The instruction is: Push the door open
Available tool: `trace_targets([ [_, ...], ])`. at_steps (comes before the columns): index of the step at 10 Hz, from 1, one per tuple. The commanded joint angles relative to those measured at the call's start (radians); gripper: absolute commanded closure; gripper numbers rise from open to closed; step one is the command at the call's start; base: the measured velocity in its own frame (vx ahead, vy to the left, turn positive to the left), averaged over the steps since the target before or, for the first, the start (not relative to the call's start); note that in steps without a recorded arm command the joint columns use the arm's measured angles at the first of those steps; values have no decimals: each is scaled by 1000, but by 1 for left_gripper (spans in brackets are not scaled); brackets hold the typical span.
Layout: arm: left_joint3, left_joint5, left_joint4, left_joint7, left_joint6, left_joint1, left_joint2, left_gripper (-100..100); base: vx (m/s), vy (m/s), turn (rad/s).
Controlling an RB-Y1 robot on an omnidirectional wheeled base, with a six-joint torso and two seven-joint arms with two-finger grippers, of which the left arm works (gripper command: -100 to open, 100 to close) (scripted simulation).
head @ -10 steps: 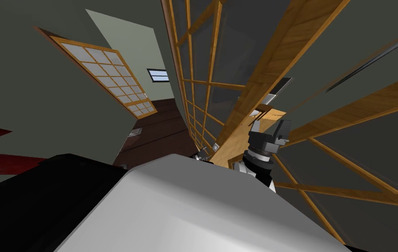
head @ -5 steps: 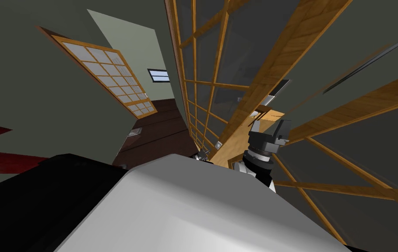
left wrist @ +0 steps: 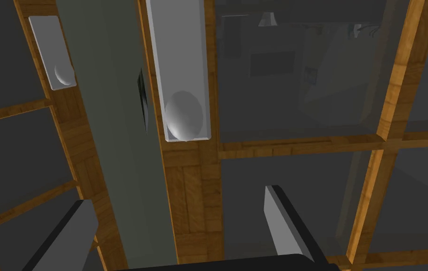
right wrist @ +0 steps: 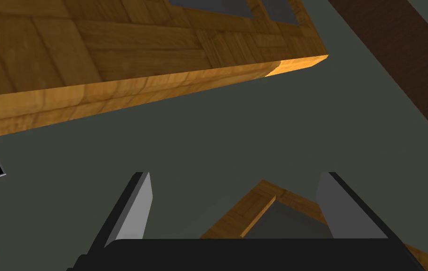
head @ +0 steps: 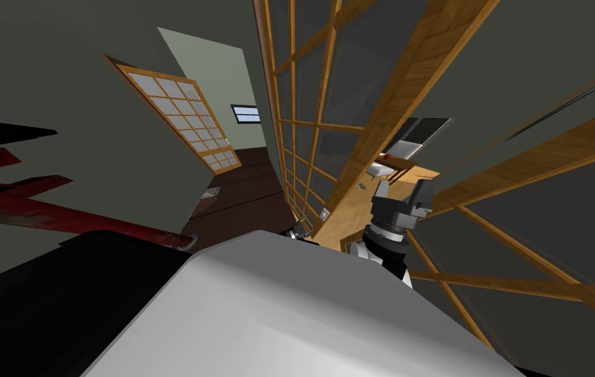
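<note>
A grey-walled hallway with a dark plank floor [head: 243,190] runs off beside us. Close ahead stands the door [head: 387,111], a wooden lattice with dark panes, ajar enough that a lighter floor shows through the gap [head: 387,173]. Our left gripper [left wrist: 176,195] has its fingers [left wrist: 286,221] spread wide with nothing between them. They straddle the door's wooden stile [left wrist: 191,188], and a grey handle plate [left wrist: 180,70] with a round knob [left wrist: 184,115] sits just past the fingertips. Our right gripper [right wrist: 234,174] is spread and empty too, with a wooden door edge [right wrist: 137,89] beyond its tips. We judge the push only partly done. The risk lies in the thin blades: pressed forward, one could slip off the stile onto a pane [left wrist: 293,84], snag the knob or hook a lattice bar [left wrist: 302,143], twisting the wrist instead of swinging the door.
</note>
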Motion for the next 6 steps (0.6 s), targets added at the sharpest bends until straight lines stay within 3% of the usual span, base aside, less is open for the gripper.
trace_targets([
  [1, 2, 0, 1, 0, 9, -8, 13, -100, 66, -93, -38],
  [3, 4, 0, 3, 1, 19, -17, 16, -100, 148, -146, -16],
  [6, 8, 0, 5, 2, 37, -32, -4, -100, 132, -157, -16],
])
